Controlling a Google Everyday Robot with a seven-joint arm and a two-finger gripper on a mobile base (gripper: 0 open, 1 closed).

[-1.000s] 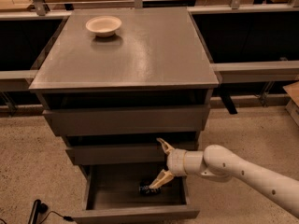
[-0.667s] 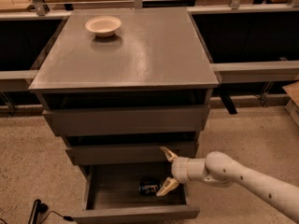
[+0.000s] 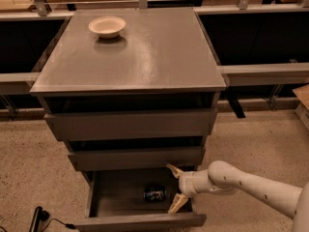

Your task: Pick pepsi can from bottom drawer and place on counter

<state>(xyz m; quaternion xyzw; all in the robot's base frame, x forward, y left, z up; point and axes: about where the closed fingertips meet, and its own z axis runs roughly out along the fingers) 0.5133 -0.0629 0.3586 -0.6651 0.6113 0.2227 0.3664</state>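
Inside the bottom drawer (image 3: 113, 199), which stood pulled out, we saw the pepsi can (image 3: 155, 194) lying on its side on the drawer floor, right of the drawer's middle. The gripper (image 3: 176, 187) sat within the drawer's right end, just beside the can, with its fingers (image 3: 177, 203) spread wide, one near the drawer's back and one near its front. They pointed toward the can and held nothing; whether a fingertip touched the can we could not tell. The white arm (image 3: 251, 188) reached in from the drawer's right. Above the drawer, two shallower drawers (image 3: 130, 157) stood partly open. Higher still lay the counter (image 3: 149, 57), and on it, above the drawer's left side and toward the back, sat a cream bowl (image 3: 107, 26). A black cable (image 3: 41, 217) lay on the floor left of the drawer.
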